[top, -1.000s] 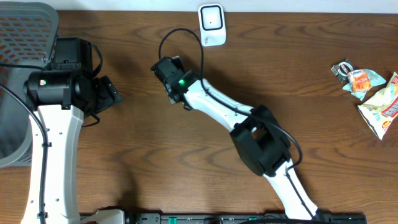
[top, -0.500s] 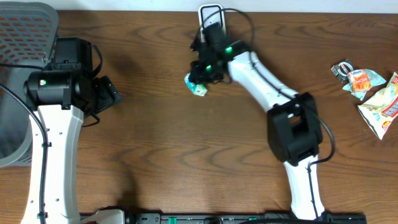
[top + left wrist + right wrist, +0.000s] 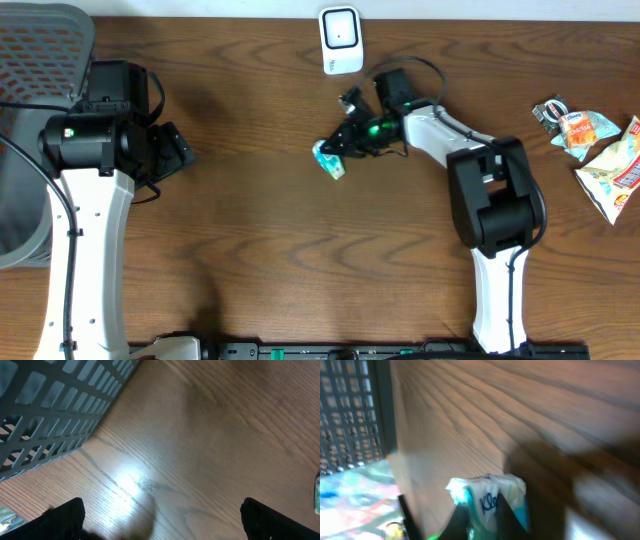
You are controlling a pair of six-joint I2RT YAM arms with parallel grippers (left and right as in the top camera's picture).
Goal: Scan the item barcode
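The item is a small teal-and-white tissue pack [image 3: 329,159], below the white barcode scanner [image 3: 341,41] that stands at the table's far edge. My right gripper [image 3: 346,144] reaches in from the right and is shut on the pack. In the right wrist view its two dark fingers [image 3: 461,519] press either side of the pack [image 3: 487,491], just above the wood. My left gripper [image 3: 176,150] hangs at the left, far from the item. The left wrist view shows it [image 3: 162,522] open over bare wood, with nothing between its fingers.
A grey mesh basket [image 3: 40,60] fills the far left corner and also shows in the left wrist view [image 3: 50,405]. Several snack packets [image 3: 598,150] lie at the right edge.
My right arm swung from left of centre up to the scanner, then down and right, carrying the tissue pack. The left arm has not moved.
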